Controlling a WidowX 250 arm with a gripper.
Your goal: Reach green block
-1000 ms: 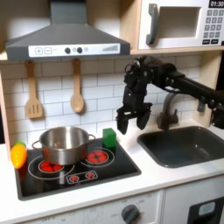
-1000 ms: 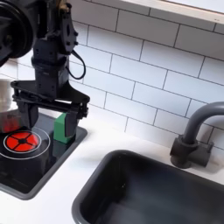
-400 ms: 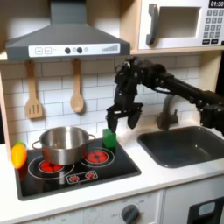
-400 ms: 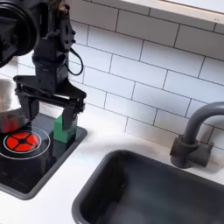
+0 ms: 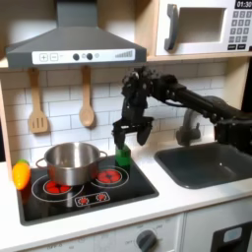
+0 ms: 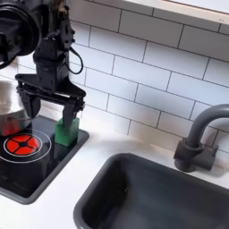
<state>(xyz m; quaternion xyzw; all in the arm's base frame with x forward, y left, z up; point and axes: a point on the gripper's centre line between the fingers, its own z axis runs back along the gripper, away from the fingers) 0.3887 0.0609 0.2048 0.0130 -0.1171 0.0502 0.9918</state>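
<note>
The green block point(image 5: 123, 156) point(image 6: 64, 131) stands on the back right corner of the black toy stove point(image 5: 89, 200) point(image 6: 27, 165), by the tiled wall. My gripper point(image 5: 129, 133) point(image 6: 51, 100) hangs just above it with its two black fingers spread open and nothing between them. In the first exterior view one fingertip point(image 5: 118, 139) is right over the block's top. In the second exterior view the right finger point(image 6: 72, 107) hangs a little above the block, and the left finger is beside the pot.
A steel pot point(image 5: 69, 162) point(image 6: 9, 107) sits on the left burner, an orange-yellow toy vegetable point(image 5: 21, 174) at the stove's left edge. Two wooden utensils point(image 5: 87, 101) hang on the wall. A sink point(image 5: 211, 162) point(image 6: 170, 197) with a grey faucet point(image 6: 199, 143) lies right of the stove.
My gripper has moved left across the counter and slightly down, from beside the sink to directly over the green block. Its fingers stayed open.
</note>
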